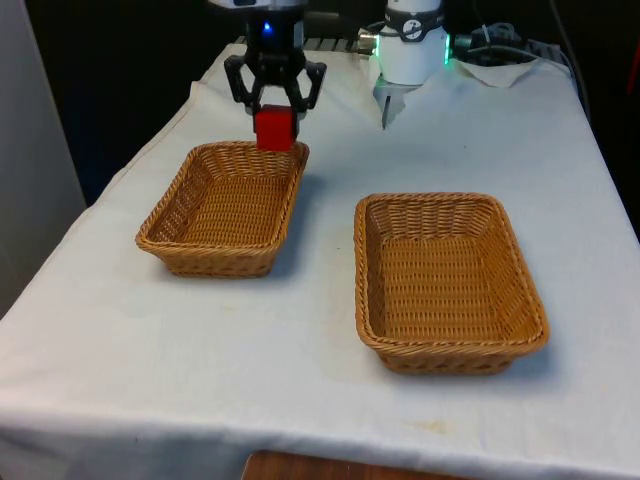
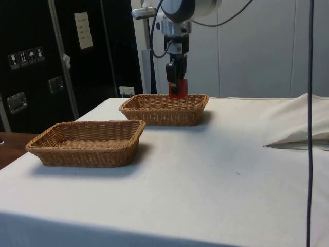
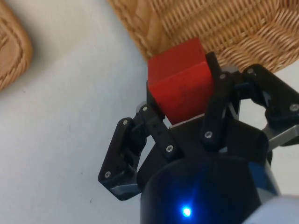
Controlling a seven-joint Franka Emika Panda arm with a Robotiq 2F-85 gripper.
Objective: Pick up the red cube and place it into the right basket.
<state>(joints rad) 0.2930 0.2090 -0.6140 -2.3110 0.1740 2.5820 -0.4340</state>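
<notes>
The pincer [image 1: 275, 110] is gripping the cube [image 1: 274, 128] in the air, above the far rim of the basket [image 1: 226, 207] on the front view's left. Pickup is done. Lowering into that basket and release are still outstanding. The other basket [image 1: 447, 281] is sitting apart.

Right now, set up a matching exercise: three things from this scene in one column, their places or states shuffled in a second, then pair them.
Things:
1. black two-finger tool
2. small red cube
3. brown woven wicker basket on the front view's right

States:
A. sits on the white cloth with nothing in it
B. held off the table, above a basket's far rim
C. shut on the cube

Pairs: 1-C, 2-B, 3-A
</notes>
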